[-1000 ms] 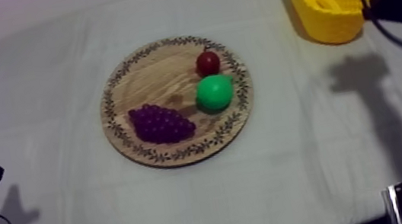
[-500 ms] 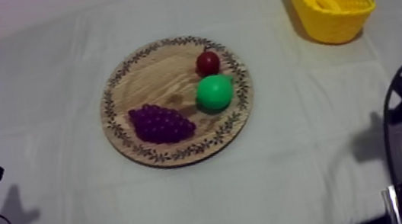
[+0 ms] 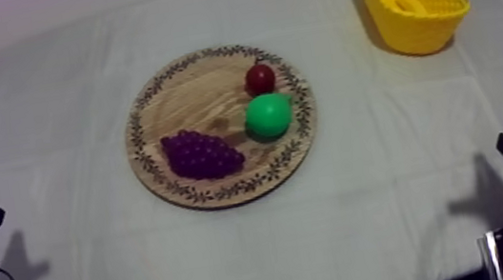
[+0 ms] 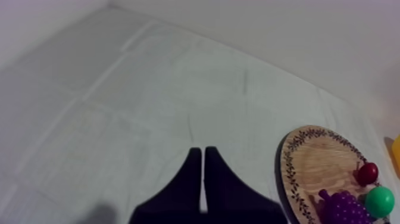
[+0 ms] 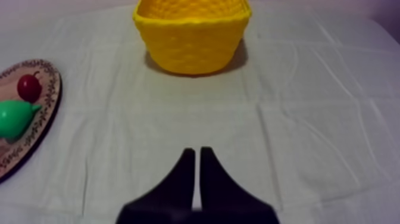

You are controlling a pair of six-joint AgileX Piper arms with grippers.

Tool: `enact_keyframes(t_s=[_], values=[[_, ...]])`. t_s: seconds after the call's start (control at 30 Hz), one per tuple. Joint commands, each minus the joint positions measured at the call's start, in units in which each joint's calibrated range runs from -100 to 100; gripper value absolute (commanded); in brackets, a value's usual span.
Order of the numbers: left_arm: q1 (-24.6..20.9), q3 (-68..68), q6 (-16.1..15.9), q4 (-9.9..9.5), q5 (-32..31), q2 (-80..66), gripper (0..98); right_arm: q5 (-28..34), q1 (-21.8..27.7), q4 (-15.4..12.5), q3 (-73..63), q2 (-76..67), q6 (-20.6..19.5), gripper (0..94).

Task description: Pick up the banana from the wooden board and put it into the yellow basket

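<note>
- Left gripper [image 4: 203,152]: fingers together in a narrow wedge, nothing held, low over bare cloth [image 4: 119,107], board to its side.
- Board [image 3: 185,90], mid-table: grapes [image 3: 203,153] at the near edge, pear [image 3: 268,115] just beside them, small red fruit [image 3: 259,78] behind the pear.
- Basket [image 3: 435,26], far right, upright: banana [image 3: 406,4] lies inside.
- Right gripper [image 5: 197,152]: fingers pressed together, holding nothing, over cloth, well apart from the basket.

Even, subdued, violet-tinged light over the worktop [image 3: 60,124]; the yellow basket [image 3: 414,32] throws a soft shadow toward the wooden board [image 3: 200,92].
</note>
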Motion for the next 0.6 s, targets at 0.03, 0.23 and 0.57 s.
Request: enact_keyframes(t_s=[0.03,0.23,0.57], values=[[0.0,0.0,0.0,-0.03,0.0,0.0,0.1,0.2,0.3,0.2,0.0,-0.6,0.7,0.5],[0.0,0.0,0.0,-0.03,0.0,0.0,0.1,-2.5,0.5,0.0,0.5,-0.8,10.6,0.5],[0.0,0.0,0.0,-0.03,0.0,0.0,0.1,-3.4,2.1,-0.1,0.6,-0.8,8.3,0.5]])
